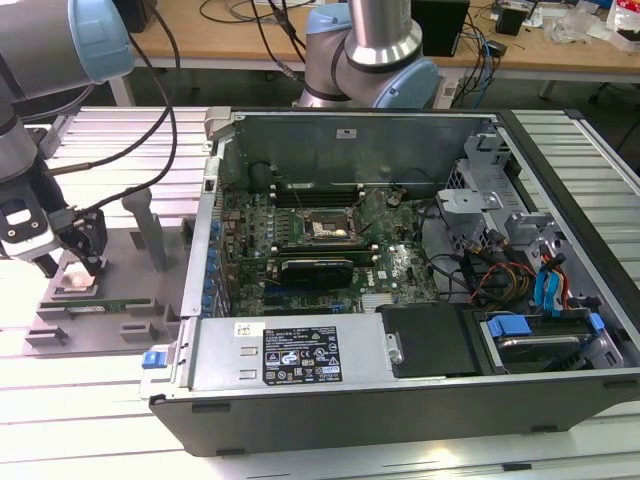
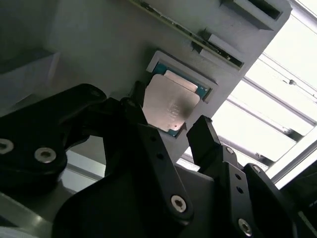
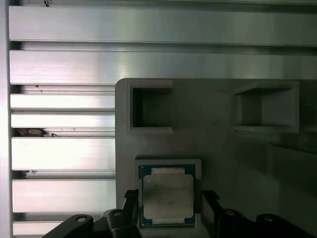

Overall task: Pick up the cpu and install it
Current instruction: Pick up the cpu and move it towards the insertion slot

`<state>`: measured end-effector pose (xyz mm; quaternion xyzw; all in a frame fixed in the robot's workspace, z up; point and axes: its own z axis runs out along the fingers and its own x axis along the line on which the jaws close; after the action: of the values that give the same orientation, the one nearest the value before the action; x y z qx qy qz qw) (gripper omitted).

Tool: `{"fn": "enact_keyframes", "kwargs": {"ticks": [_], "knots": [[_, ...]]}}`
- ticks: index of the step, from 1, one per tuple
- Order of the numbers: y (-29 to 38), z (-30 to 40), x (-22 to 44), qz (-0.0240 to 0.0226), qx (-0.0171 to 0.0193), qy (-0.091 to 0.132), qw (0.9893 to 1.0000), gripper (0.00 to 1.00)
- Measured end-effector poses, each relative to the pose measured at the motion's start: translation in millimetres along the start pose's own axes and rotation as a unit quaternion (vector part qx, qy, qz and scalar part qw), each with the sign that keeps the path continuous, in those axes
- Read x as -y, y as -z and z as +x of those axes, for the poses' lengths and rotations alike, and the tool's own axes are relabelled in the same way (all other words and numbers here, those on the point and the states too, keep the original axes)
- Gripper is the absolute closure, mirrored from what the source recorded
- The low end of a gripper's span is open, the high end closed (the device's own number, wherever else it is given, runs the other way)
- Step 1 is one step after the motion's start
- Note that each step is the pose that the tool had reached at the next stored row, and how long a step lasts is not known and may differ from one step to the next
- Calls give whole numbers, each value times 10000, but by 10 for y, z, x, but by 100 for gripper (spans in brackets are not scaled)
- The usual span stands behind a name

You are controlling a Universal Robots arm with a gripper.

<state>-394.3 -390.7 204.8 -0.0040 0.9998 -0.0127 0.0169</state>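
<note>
The hand (image 3: 169,197) straddles the cpu (image 3: 167,191), fingers spread; raised pocket rim (image 3: 168,162) probably leaves narrow side gaps; upright post (image 1: 150,230) nearby.

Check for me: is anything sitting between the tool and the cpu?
Nothing visible does. In both wrist views the cpu lies bare in its recess in the grey holder, and the open tool straddles it, one finger on either side.

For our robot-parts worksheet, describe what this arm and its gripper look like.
The arm has grey tubular links and light-blue joint caps, with black cables trailing along it. The gripper is black, with angular linked fingers fastened by silver screws.
</note>
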Motion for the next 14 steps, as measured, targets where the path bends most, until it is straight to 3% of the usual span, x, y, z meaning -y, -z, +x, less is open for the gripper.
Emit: {"fn": "enact_keyframes", "kwargs": {"ticks": [2,3,8,14], "knots": [[-15,1,3,-10,7,325,9995,38],[-44,1,2,-12,8,353,9994,38],[-151,5,0,-12,7,353,9994,38],[-174,5,-1,-12,7,353,9994,38]]}}
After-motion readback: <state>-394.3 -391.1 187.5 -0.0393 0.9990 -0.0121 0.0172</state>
